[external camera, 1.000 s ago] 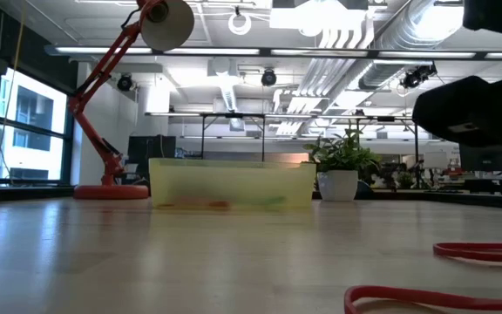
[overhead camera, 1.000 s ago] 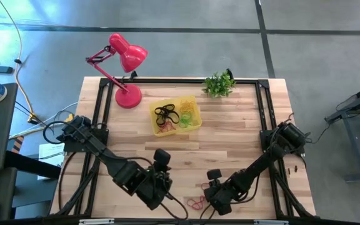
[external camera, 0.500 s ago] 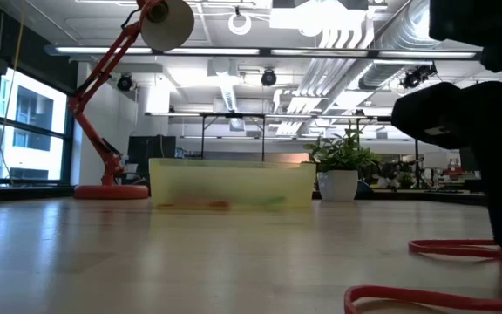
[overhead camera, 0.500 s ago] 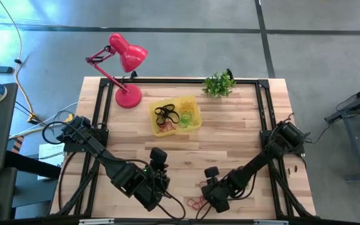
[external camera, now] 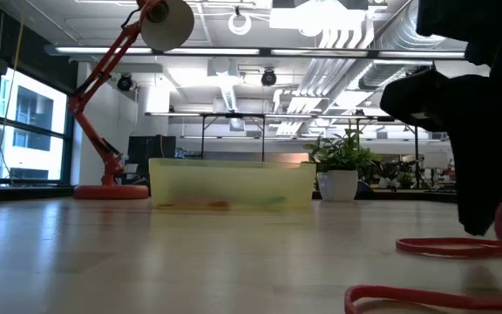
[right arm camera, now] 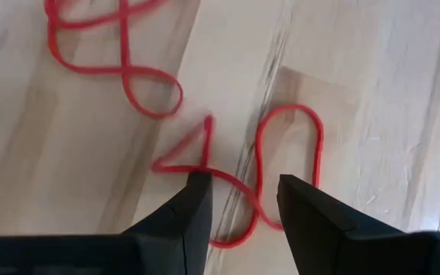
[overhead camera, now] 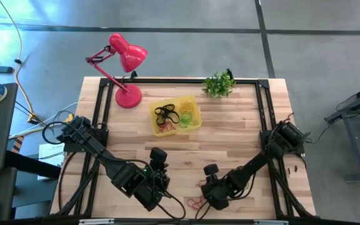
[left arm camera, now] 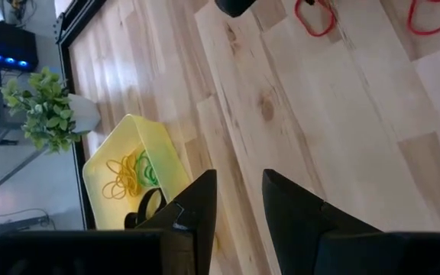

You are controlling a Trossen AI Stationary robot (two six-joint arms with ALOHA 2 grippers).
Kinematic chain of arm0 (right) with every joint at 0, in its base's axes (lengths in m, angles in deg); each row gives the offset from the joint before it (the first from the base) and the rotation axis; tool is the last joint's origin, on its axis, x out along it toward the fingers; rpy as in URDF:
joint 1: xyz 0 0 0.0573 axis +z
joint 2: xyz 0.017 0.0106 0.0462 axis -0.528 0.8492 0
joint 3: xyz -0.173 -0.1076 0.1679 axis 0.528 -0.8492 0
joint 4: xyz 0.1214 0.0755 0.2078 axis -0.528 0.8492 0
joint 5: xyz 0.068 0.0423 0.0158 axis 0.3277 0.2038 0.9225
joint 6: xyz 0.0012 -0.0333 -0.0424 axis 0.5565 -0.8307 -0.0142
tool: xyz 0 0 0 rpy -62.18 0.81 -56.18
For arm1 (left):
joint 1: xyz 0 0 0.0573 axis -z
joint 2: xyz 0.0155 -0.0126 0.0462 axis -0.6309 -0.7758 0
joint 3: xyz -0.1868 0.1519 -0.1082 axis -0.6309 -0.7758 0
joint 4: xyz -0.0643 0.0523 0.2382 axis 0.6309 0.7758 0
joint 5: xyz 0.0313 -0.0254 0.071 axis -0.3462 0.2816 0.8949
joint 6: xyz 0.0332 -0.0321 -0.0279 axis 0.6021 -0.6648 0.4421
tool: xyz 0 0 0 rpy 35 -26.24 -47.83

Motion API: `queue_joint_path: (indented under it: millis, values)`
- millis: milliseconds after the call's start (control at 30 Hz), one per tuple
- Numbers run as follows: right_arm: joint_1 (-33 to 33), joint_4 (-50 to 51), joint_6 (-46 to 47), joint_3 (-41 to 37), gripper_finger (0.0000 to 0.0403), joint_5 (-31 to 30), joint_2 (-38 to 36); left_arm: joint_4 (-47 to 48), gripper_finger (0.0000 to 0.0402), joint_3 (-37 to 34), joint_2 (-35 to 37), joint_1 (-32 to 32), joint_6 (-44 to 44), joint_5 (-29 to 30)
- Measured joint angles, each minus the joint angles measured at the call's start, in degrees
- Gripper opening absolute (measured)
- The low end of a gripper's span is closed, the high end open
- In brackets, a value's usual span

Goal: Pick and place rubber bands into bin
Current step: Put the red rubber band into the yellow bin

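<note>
Two red rubber bands [right arm camera: 281, 176] [right arm camera: 113, 53] lie on the wood near the table's near edge [overhead camera: 195, 202]; in the low view one [external camera: 456, 248] lies farther in and one [external camera: 425, 301] nearer. My right gripper [right arm camera: 243, 187] is open and low over them [overhead camera: 204, 195], a finger on each side of a strand. The yellow bin [overhead camera: 175, 114] sits toward the far side with black, green, orange and tan bands in it [left arm camera: 128, 176]. My left gripper [left arm camera: 239, 187] is open and hovers left of the right one [overhead camera: 160, 172]. My right gripper points down at the red band, one strand [right arm camera: 235, 187] running between its open fingers. The dark finger [external camera: 476, 209] reaches table height beside the band. Whether either finger touches the band, I cannot tell.
A red desk lamp [overhead camera: 124, 62] stands at the far left corner and a small potted plant [overhead camera: 219, 84] at the far edge, right of the bin. Bare wood lies between the bin and the two grippers.
My right gripper has moved only slightly, over the red bands. In the low view its dark finger has come in from the right and now stands at the farther red band, which has shifted a little to the left.
</note>
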Motion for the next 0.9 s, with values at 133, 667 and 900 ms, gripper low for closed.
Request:
queue_joint_path:
  millis: [133,667,900]
  values:
    - [-1.03,-0.44,-0.52,0.02,0.0139,1.45,0.0,0.0,0.0097,0.0,0.0,0.0,-0.07,0.0]
    - [-4.79,0.02,0.88,0.28,0.012,12.22,1.92,2.6,0.0097,0.0,-0.02,0.04,-1.29,-0.02]
    - [-4.84,0.67,1.8,0.17,0.002,12.57,2.03,2.66,0.0097,0.0,-0.04,0.04,-1.23,-0.01]
